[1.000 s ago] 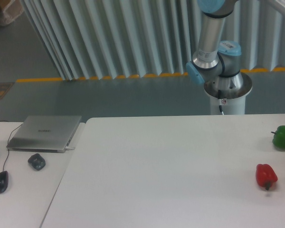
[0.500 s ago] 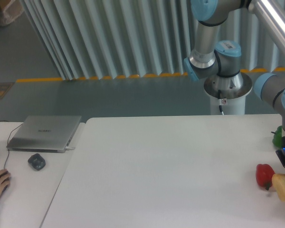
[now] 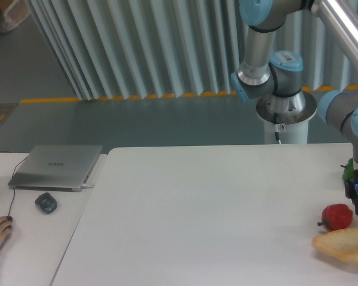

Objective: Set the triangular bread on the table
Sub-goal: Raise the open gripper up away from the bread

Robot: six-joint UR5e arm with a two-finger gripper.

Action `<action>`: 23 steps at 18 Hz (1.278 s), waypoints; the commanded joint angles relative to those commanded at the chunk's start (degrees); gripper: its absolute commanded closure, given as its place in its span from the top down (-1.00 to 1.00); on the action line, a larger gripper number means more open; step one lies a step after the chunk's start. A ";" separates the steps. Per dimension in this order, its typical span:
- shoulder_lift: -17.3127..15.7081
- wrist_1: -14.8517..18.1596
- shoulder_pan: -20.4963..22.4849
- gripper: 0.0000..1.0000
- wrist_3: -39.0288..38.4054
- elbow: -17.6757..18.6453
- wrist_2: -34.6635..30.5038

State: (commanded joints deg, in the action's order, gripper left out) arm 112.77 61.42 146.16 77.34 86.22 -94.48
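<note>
Triangular bread (image 3: 343,243) lies flat on bench (image 3: 203,214), touching red pepper (image 3: 337,216). Gripper (image 3: 357,193) above pepper at frame edge; jaws' state can't tell.

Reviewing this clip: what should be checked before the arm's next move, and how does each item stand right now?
1. Bread lying on the table: ok, it rests flat near the right edge.
2. Gripper clear of the bread: ok, it sits above and behind it, with a gap.
3. Jaws open: cannot tell, they are cut off at the frame edge.
4. Red pepper undisturbed: not ok, it lies tipped right beside the bread.
5. Green pepper clear of the arm: cannot tell, mostly hidden.
</note>
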 joint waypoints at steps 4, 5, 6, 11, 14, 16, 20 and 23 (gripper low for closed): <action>-1.23 10.88 0.00 1.00 11.72 -3.86 -0.62; -1.50 13.26 0.09 1.00 16.48 -4.91 -0.35; -1.59 14.06 0.09 1.00 17.92 -5.36 -0.18; -2.20 20.83 -0.17 1.00 24.87 -8.70 6.56; -2.12 20.84 -0.88 1.00 24.79 -8.96 6.95; -2.03 20.75 -0.88 1.00 24.96 -9.66 6.16; -2.03 20.40 -0.88 1.00 24.79 -9.67 5.45; -2.03 20.31 -0.88 1.00 24.70 -9.58 5.19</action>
State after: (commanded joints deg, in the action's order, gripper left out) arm 110.74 81.74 145.28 102.04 76.64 -89.30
